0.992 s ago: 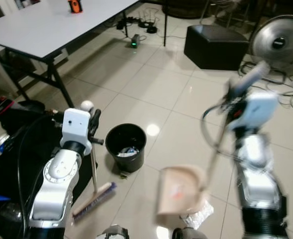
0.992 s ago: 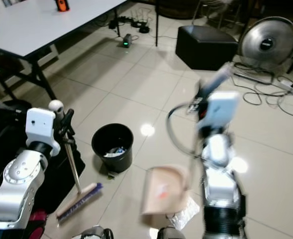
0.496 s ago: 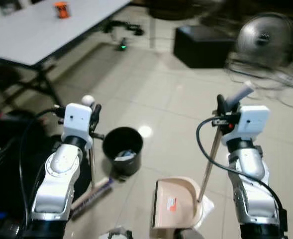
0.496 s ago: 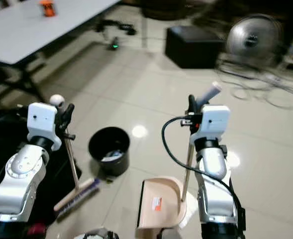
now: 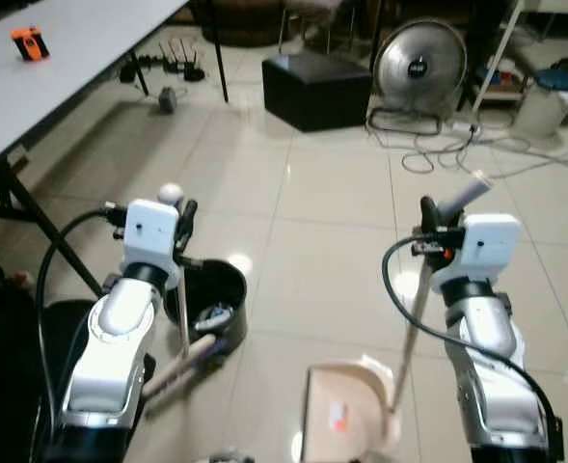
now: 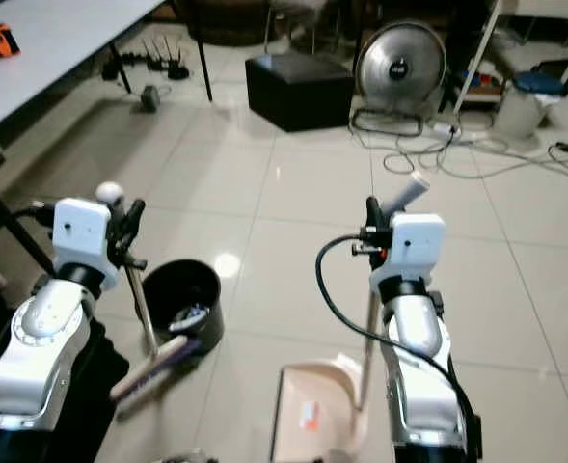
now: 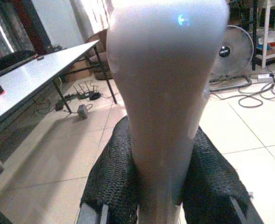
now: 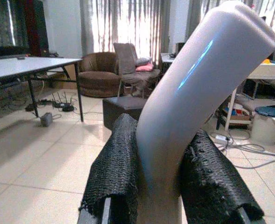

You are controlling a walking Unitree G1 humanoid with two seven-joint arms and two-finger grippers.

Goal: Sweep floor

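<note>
My left gripper (image 5: 181, 230) is shut on the thin handle of a broom (image 5: 180, 313), whose brush head (image 5: 180, 359) rests on the floor against a black bin (image 5: 209, 294) holding rubbish. In the left wrist view the pale handle top (image 7: 167, 93) sits tight between the black fingers (image 7: 111, 179). My right gripper (image 5: 428, 220) is shut on the long handle (image 5: 414, 318) of a beige dustpan (image 5: 346, 417) that stands on the tiles in front of me. The grey grip (image 8: 193, 98) is clamped between the fingers (image 8: 118, 170) in the right wrist view.
A white table (image 5: 42, 92) with an orange object (image 5: 30, 43) stands at the left. A black ottoman (image 5: 317, 87), a floor fan (image 5: 419, 60), loose cables (image 5: 457, 154) and a white bucket (image 5: 539, 101) lie ahead. A dark bag (image 5: 4, 376) sits by my left side.
The whole picture has shifted, so the camera has moved. The right arm, blurred before, now holds the dustpan handle steady. The brush head now lies against the bin.
</note>
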